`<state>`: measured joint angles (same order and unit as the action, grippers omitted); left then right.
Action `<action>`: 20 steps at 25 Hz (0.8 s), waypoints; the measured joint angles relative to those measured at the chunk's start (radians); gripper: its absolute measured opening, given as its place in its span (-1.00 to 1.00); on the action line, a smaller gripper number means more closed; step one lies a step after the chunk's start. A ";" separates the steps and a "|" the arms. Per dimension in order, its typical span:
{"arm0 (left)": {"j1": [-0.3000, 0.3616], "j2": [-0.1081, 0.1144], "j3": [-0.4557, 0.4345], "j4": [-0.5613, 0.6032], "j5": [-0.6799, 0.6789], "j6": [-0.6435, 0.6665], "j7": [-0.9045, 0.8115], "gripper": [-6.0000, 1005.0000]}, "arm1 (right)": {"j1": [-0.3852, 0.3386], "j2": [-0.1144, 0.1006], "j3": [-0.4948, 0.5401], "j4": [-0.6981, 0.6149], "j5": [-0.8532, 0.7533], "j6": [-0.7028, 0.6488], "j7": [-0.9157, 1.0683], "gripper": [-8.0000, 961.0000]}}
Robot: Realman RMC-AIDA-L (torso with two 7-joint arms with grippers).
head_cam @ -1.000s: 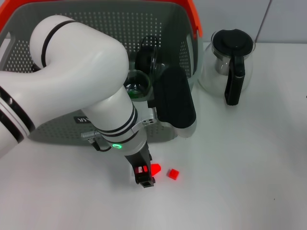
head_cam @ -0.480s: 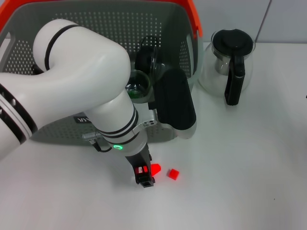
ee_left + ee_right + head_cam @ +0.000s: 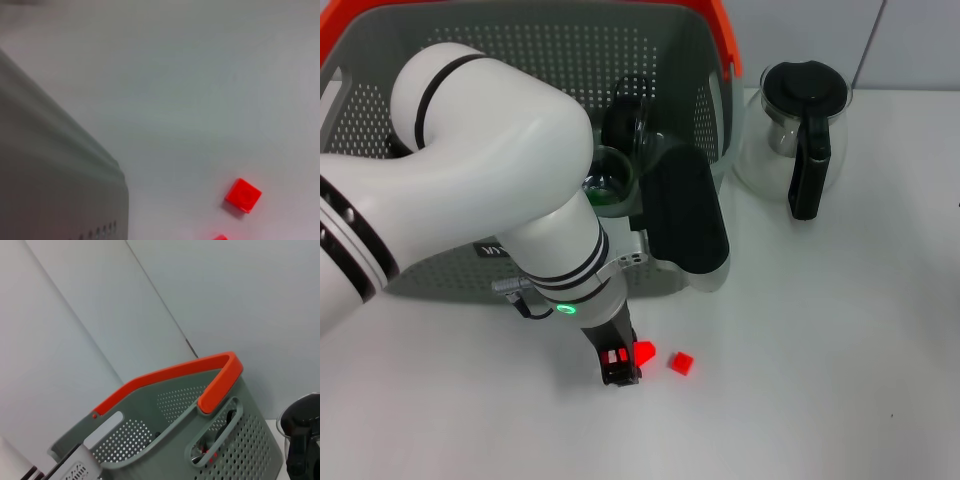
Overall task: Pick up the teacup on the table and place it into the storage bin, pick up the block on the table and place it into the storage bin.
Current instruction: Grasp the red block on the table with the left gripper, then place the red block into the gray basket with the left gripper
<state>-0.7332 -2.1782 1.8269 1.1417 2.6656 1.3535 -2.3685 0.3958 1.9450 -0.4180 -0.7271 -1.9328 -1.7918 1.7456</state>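
The small red block (image 3: 681,362) is sitting flat on the white desk (image 3: 820,330), just to the right of the left claw (image 3: 620,372) and not touching it. The left wrist view is catching it too, at (image 3: 243,194), with a second bit of red peeking in at the frame's edge. Right at the claw tip there's something red glowing (image 3: 643,351), can't tell if it's another block or just a light. The left claw is hanging low over the desk in front of the storage bin (image 3: 440,262), and honestly I can't tell how wide it's open or if it's holding anything.

Behind the claw, inside the grey bin, the glass teacup (image 3: 608,178) is lying by the arm's black wrist housing. The orange handle (image 3: 725,35) is running along the bin's far right rim. Off to the claw's far right, a glass pot with a black lid (image 3: 804,125) is standing on the desk beside the bin.

The right claw isn't showing anywhere.
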 joint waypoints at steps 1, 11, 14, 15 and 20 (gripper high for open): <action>0.000 0.000 0.000 0.001 0.000 0.003 0.000 -0.05 | 0.000 0.000 0.000 0.000 0.000 0.000 0.000 0.71; 0.000 0.000 -0.002 0.017 -0.002 0.016 0.004 -0.36 | 0.000 0.000 0.000 0.000 0.000 -0.001 0.000 0.71; 0.003 0.000 -0.009 0.056 -0.004 0.060 0.010 -0.38 | 0.000 0.000 0.001 0.000 0.000 -0.001 0.000 0.71; 0.006 0.000 -0.015 0.078 -0.004 0.085 0.014 -0.38 | 0.000 -0.001 0.002 0.000 0.000 -0.001 0.000 0.71; 0.039 0.000 -0.146 0.300 -0.057 0.277 0.085 -0.37 | 0.000 -0.002 0.003 0.000 0.000 -0.001 0.000 0.71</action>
<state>-0.6942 -2.1779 1.6813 1.4412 2.6083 1.6304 -2.2839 0.3957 1.9435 -0.4154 -0.7271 -1.9327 -1.7925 1.7457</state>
